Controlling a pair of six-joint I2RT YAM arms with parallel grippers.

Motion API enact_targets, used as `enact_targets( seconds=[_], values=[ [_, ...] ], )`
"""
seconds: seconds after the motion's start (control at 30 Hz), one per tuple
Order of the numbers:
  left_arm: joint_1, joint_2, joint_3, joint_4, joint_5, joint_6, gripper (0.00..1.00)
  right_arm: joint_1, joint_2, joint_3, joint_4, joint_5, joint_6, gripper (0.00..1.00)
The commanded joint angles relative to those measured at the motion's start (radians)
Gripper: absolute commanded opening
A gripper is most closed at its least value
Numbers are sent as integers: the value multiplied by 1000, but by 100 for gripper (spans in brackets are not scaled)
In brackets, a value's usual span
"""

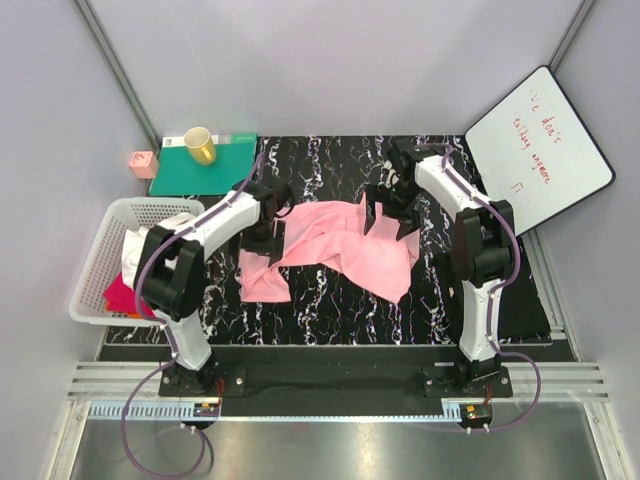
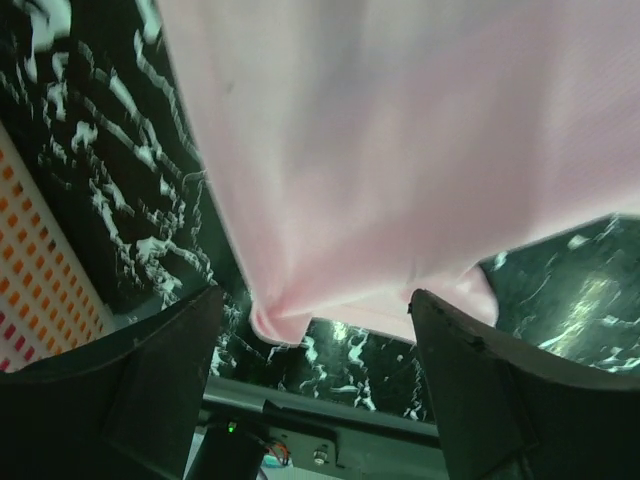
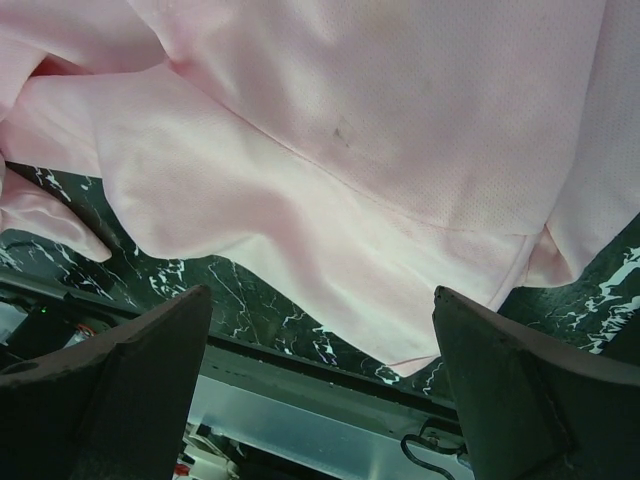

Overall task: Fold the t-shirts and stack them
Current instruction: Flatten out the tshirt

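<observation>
Left arm, right arm: white shells, black joints, black jaws, purple cables.

The black marbled table bears a rumpled light pink t-shirt, a green mat, and, seemingly at its edge, a white basket

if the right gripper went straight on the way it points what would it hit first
Probably the light pink t-shirt, lying right ahead of the open right gripper; the gap to it is unclear.
</observation>
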Motion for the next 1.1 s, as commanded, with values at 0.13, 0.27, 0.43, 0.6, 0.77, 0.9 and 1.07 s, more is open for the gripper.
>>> enact_targets(
  seconds=[0.13, 0.27, 0.43, 0.6, 0.77, 0.9, 1.07],
  values=[
    [8, -392, -239, -7, 55, -55, 87, -3, -36, -2, -11, 1, -24, 100],
    [38, -446, -391, 109, 164, -48, 81, -3, -22, 10, -11, -4, -27, 100],
    [61, -322, -446, 209, 199, -20, 75, -3, -3, 52, -19, -18, -25, 100],
    [68, -204, -456, 298, 215, -17, 64, -4, 1, 92, -38, -5, -33, 100],
    [68, -118, -361, 289, 210, 1, 0, -6, -8, 84, -43, -5, -37, 100],
    [71, -199, -250, 240, 204, 15, 0, -6, -16, 66, -43, 19, -39, 100],
    [116, -349, -95, 251, 227, -35, 0, -7, -12, 46, -43, 45, -45, 100]
  ],
)
